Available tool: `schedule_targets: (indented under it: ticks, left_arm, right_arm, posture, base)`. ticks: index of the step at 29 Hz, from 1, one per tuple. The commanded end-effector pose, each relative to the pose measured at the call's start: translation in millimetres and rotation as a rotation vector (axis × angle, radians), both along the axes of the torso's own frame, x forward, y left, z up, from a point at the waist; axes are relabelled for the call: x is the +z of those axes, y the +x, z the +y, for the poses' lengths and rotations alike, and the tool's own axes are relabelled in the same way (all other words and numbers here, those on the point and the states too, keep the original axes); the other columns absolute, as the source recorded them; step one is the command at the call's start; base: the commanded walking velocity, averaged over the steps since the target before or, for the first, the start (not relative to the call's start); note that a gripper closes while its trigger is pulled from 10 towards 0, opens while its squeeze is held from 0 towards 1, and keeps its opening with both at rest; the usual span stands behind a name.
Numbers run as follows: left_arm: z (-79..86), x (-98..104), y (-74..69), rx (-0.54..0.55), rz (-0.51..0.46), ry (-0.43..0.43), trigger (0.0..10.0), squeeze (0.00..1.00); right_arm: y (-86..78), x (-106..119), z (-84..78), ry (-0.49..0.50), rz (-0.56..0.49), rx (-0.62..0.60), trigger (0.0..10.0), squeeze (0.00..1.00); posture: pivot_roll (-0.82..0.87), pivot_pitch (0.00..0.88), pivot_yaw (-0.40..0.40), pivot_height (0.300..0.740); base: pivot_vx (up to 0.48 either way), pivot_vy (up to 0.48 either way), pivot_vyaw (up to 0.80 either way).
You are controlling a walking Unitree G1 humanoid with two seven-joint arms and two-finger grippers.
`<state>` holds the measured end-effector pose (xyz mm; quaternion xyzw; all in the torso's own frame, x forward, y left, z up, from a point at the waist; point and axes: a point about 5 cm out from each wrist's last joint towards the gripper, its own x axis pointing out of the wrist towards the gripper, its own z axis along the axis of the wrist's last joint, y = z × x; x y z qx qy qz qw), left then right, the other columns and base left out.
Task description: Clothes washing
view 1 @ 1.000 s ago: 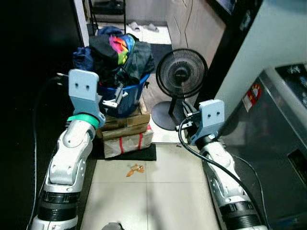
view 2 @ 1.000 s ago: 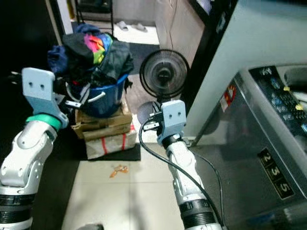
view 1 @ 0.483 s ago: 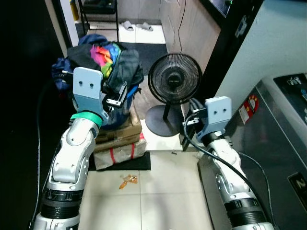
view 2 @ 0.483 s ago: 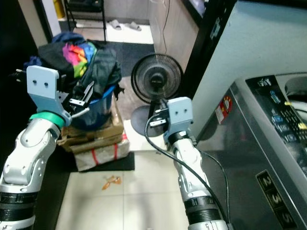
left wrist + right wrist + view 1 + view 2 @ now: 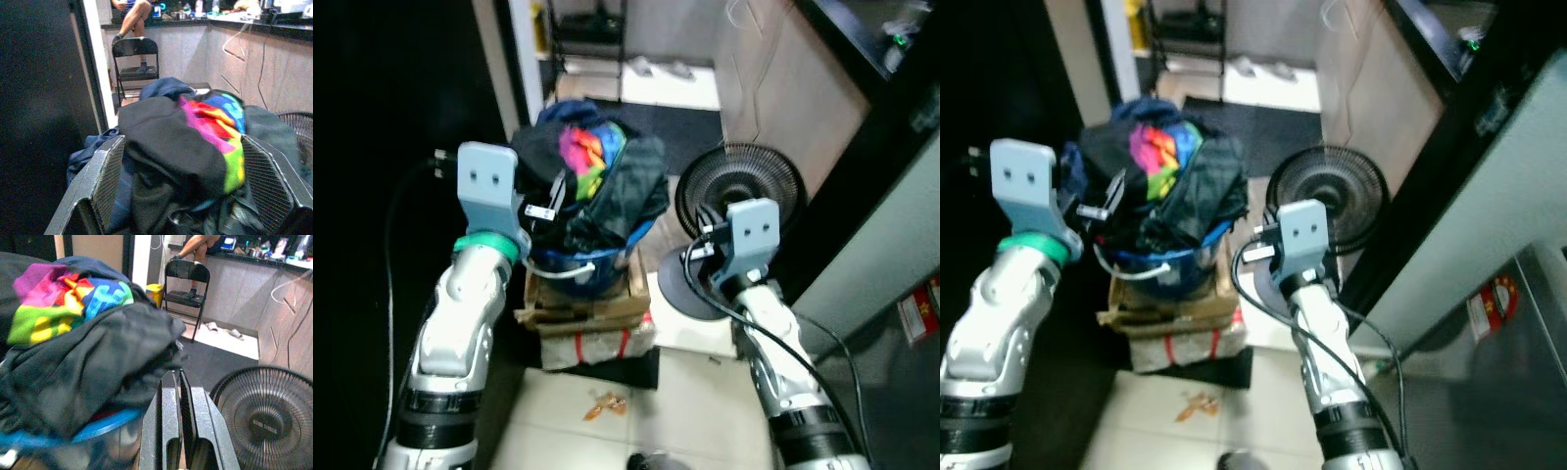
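Since the earlier frame both hands have closed in on the clothes (image 5: 597, 181), heaped in a blue basket (image 5: 582, 274) on stacked cardboard boxes (image 5: 587, 313). Left hand (image 5: 195, 196) spread wide, fingers (image 5: 105, 181) flanking the pile. Right hand (image 5: 180, 396) pressed together, empty, between basket and fan (image 5: 739, 201).

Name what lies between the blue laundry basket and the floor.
In the left eye view, the blue laundry basket sits on stacked cardboard boxes, with a strapped parcel and a dark mat beneath them.
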<state>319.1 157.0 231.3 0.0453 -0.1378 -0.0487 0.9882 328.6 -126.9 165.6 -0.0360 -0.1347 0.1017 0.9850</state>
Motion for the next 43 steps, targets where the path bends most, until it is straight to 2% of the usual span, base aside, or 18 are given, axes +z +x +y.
schedule_targets:
  ticks: [1, 16, 18, 21, 22, 24, 25, 26, 27, 29, 30, 31, 32, 33, 35, 39, 41, 43]
  left_arm:
    - [1.6, -3.6, 0.0, 0.007, 0.014, 0.003, 10.0, 0.00]
    - [1.4, -4.4, 1.2, 0.005, 0.028, -0.017, 10.0, 0.00]
    - [0.5, -5.5, 2.1, -0.009, 0.047, -0.035, 10.0, 0.00]
    - [-6.2, -6.5, 2.2, -0.123, 0.097, -0.107, 10.0, 0.00]
    - [-9.3, -6.0, 0.7, -0.165, 0.096, -0.080, 10.0, 0.00]
    - [-18.0, -8.6, -3.5, -0.250, 0.101, 0.062, 10.0, 0.00]
    - [-18.0, -8.6, -3.5, -0.250, 0.101, 0.062, 10.0, 0.00]
    - [-22.5, -11.1, -5.3, -0.286, 0.114, 0.116, 10.0, 0.00]
    - [-27.6, -14.6, -6.2, -0.330, 0.162, 0.115, 10.0, 0.00]
    - [-27.6, -14.6, -6.2, -0.330, 0.162, 0.115, 10.0, 0.00]
    - [-32.1, -16.9, -6.2, -0.356, 0.198, 0.090, 10.0, 0.00]
    - [-32.1, -16.9, -6.2, -0.356, 0.198, 0.090, 10.0, 0.00]
    - [-32.4, -25.6, -2.7, -0.322, 0.303, -0.054, 10.0, 0.00]
    - [-26.8, -32.7, -1.1, -0.272, 0.355, -0.110, 10.0, 0.00]
    - [-22.7, -37.5, -0.5, -0.241, 0.390, -0.143, 10.0, 0.00]
    - [-17.0, -42.1, -0.6, -0.203, 0.416, -0.158, 10.0, 0.00]
    - [-9.4, -47.3, -3.5, -0.170, 0.442, -0.149, 10.0, 0.00]
    - [5.1, -51.2, -12.9, -0.134, 0.458, -0.114, 10.0, 0.00]
  right_arm:
    - [-1.3, -3.8, 2.8, 0.006, 0.021, 0.007, 10.0, 0.00]
    - [-1.0, -4.6, 1.1, 0.002, 0.022, -0.001, 10.0, 0.00]
    - [-0.6, -4.2, 0.2, 0.001, 0.021, -0.004, 10.0, 0.00]
    - [2.0, -0.5, -3.1, -0.062, -0.008, -0.008, 10.0, 0.00]
    - [3.4, 1.1, -5.3, -0.076, -0.016, -0.015, 10.0, 0.00]
    - [7.2, 4.4, -11.0, -0.080, -0.020, -0.031, 10.0, 0.00]
    - [7.2, 4.4, -11.0, -0.080, -0.020, -0.031, 10.0, 0.00]
    - [9.2, 6.0, -14.2, -0.080, -0.021, -0.041, 10.0, 0.00]
    - [11.3, 7.9, -17.4, -0.080, -0.021, -0.048, 10.0, 0.00]
    - [11.3, 7.9, -17.4, -0.080, -0.021, -0.048, 10.0, 0.00]
    - [13.3, 9.8, -20.3, -0.081, -0.022, -0.054, 10.0, 0.00]
    - [13.3, 9.8, -20.3, -0.081, -0.022, -0.054, 10.0, 0.00]
    - [16.4, 13.5, -26.3, -0.084, -0.024, -0.064, 10.0, 0.00]
    - [17.1, 14.8, -28.2, -0.084, -0.024, -0.067, 10.0, 0.00]
    - [17.4, 15.5, -29.1, -0.083, -0.025, -0.069, 10.0, 0.00]
    - [17.3, 16.0, -29.9, -0.081, -0.026, -0.070, 10.0, 0.00]
    - [17.1, 15.8, -30.5, -0.075, -0.023, -0.069, 10.0, 0.00]
    - [17.6, 12.6, -27.5, -0.074, -0.014, -0.054, 10.0, 0.00]
  posture:
    - [0.03, 0.049, -0.028, 0.740]
    - [0.02, 0.050, -0.028, 0.740]
    - [0.02, 0.050, -0.027, 0.740]
    - [0.02, 0.051, -0.026, 0.740]
    - [0.02, 0.052, -0.026, 0.740]
    - [0.02, 0.052, -0.028, 0.740]
    - [0.02, 0.052, -0.028, 0.740]
    - [0.02, 0.052, -0.029, 0.740]
    - [0.02, 0.051, -0.029, 0.740]
    - [0.02, 0.051, -0.029, 0.740]
    - [0.02, 0.049, -0.025, 0.740]
    - [0.02, 0.049, -0.025, 0.740]
    - [0.01, 0.048, -0.019, 0.740]
    - [0.01, 0.047, -0.017, 0.740]
    - [0.01, 0.047, -0.017, 0.740]
    - [0.01, 0.046, -0.021, 0.740]
    - [0.02, 0.047, -0.028, 0.740]
    - [0.04, 0.048, -0.034, 0.740]
  base:
    - [0.465, 0.000, 0.00]
    - [0.393, 0.000, 0.00]
    - [0.000, 0.000, 0.00]
    - [0.000, 0.000, 0.00]
    - [0.000, 0.000, 0.00]
    - [0.000, 0.000, 0.00]
    - [0.000, 0.000, 0.00]
    - [0.000, 0.000, 0.00]
    - [0.000, 0.000, 0.00]
    - [0.000, 0.000, 0.00]
    - [0.000, 0.000, 0.00]
    - [0.000, 0.000, 0.00]
    - [0.000, 0.000, 0.00]
    - [0.000, 0.000, 0.00]
    - [0.000, 0.000, 0.00]
    - [0.000, 0.000, 0.00]
    - [0.000, 0.000, 0.00]
    - [0.000, 0.000, 0.00]
